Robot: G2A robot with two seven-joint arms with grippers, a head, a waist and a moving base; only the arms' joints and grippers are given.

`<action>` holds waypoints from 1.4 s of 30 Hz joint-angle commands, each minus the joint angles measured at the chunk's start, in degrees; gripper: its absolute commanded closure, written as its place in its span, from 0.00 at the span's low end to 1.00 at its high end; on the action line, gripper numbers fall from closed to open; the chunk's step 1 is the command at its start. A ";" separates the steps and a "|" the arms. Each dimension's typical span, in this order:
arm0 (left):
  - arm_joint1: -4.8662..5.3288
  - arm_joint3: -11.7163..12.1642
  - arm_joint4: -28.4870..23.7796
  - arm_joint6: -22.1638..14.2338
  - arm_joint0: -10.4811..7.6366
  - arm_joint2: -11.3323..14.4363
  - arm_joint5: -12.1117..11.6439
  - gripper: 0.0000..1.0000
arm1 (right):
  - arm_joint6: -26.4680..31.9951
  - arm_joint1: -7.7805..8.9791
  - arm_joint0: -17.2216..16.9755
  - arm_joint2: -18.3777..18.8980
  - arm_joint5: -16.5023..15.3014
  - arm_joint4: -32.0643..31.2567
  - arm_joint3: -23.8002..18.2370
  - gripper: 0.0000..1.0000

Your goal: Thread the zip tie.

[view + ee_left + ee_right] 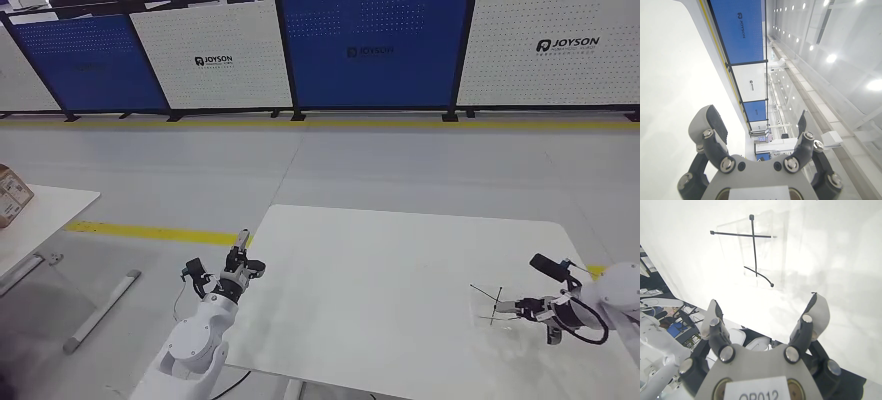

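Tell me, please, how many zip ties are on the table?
3, all over the clear stand ahead of the right gripper: the first zip tie lies straight, the second zip tie crosses it, the curved zip tie crosses the second's tail. None looks hidden.

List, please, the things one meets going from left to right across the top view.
cardboard box → left gripper → zip ties → right gripper
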 commanded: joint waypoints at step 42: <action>0.00 0.00 0.00 0.00 0.00 0.00 0.00 0.00 | 1.30 -3.04 5.15 -3.44 0.05 -2.56 8.62 0.75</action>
